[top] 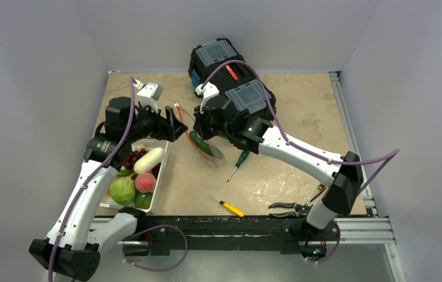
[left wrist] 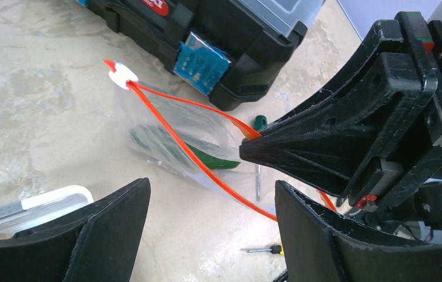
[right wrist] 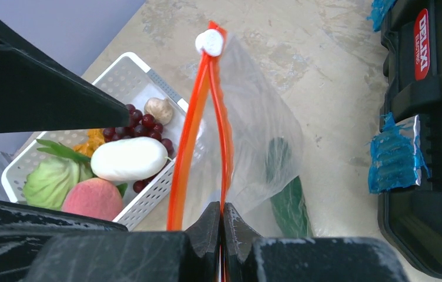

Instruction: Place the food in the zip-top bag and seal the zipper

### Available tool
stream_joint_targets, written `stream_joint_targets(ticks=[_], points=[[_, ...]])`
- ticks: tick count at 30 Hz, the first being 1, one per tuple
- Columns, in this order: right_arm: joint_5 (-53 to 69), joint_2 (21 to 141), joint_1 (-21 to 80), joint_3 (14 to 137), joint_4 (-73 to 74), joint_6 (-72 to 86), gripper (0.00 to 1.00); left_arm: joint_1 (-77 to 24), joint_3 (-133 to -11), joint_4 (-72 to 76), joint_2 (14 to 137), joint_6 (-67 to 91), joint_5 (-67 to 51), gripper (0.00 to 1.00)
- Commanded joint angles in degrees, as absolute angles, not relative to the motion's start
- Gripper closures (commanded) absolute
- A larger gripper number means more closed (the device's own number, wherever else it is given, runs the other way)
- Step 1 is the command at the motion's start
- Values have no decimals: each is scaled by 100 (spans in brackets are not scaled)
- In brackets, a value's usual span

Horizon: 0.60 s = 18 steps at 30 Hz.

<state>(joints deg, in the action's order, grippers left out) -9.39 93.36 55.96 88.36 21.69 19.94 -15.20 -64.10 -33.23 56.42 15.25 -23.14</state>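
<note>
The bag (right wrist: 254, 147) hangs from the right tool above the bench (right wrist: 324, 70) between basket (right wrist: 148, 200) and toolbox (right wrist: 436, 117), zipper (right wrist: 189, 147) parted in a narrow V, a cucumber (right wrist: 289, 200) already inside. The right tool (right wrist: 221, 226) is clenched on one zipper lip; the left tool (left wrist: 211, 197) hangs released and empty near the mouth. For the next item, probably the radish (right wrist: 129, 158), the right should hold that lip high so the mouth gapes for a clean drop.
</note>
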Motion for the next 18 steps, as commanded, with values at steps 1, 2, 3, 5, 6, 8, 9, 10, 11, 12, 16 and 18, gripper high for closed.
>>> stream_joint_targets(ticks=[1,2,3,5,6,8,9,10,11,12,16,18], points=[[-897,9246,5625,8848,1934,2081,100,-1547,-6297,-3033,5498,1447,-1693,25],[-897,9240,5627,8852,1934,2085,100,-1547,-6287,-3051,5482,1472,-1534,25],[-913,9232,5627,8865,1926,2091,100,-1547,-6286,-3082,5465,1507,-1342,26],[-935,9234,5625,8901,1948,2092,100,-1541,-6321,-3219,5427,1564,-831,30],[-952,9240,5629,8923,1977,2087,100,-1526,-6339,-3294,5381,1609,-555,31],[-962,9244,5625,8978,2032,2083,100,-1481,-6304,-3312,5195,1687,-63,33],[-975,9249,5625,9007,2063,2091,100,-1451,-6249,-3281,5068,1731,246,32],[-987,9249,5625,9036,2107,2092,100,-1401,-6185,-3240,4939,1796,503,31],[-997,9243,5625,9051,2137,2096,100,-1337,-6127,-3197,4811,1879,702,28],[-1007,9234,5626,9047,2142,2092,100,-1225,-6079,-3184,4720,1952,892,25],[-1016,9186,5624,9025,2164,2067,100,-923,-6084,-3337,4711,2262,1348,14],[-991,9192,5625,9031,2179,2065,100,-866,-6163,-3529,4879,2502,1489,8]])
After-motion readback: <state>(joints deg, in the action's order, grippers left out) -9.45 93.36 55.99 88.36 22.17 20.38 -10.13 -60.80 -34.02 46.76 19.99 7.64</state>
